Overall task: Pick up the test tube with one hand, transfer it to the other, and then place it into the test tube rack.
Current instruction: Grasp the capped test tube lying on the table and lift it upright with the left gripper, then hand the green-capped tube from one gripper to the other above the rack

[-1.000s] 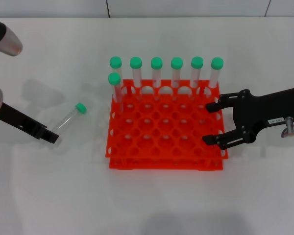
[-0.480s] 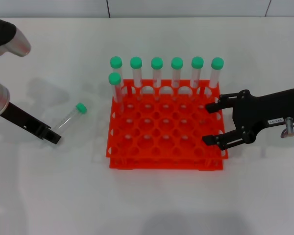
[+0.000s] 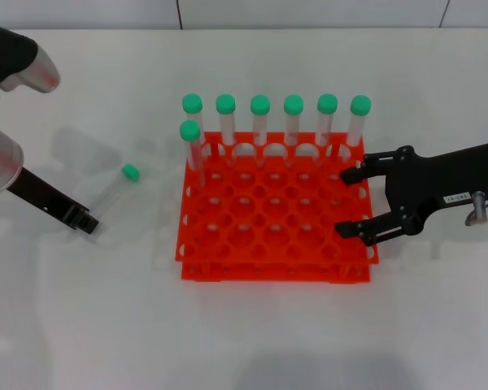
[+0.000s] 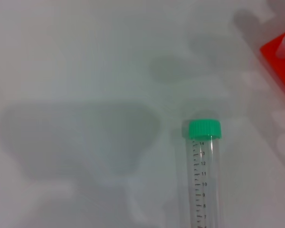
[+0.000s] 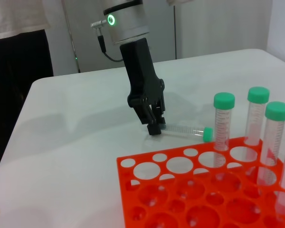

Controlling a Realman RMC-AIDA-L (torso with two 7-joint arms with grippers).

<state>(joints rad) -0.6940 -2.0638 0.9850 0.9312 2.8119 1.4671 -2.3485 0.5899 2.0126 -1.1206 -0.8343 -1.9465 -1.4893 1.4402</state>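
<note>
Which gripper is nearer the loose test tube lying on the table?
Left gripper sits at the base end of the test tube; right gripper is beyond the test tube rack.

We see the test tube (image 3: 114, 189), clear with a green cap, lying on its side on the white surface (image 3: 244, 325) left of the test tube rack (image 3: 273, 213), which is orange-red, two-tiered, and holds seven green-capped tubes upright.

Green-capped tube (image 3: 116, 188), orange-red rack (image 3: 272, 244).
</note>
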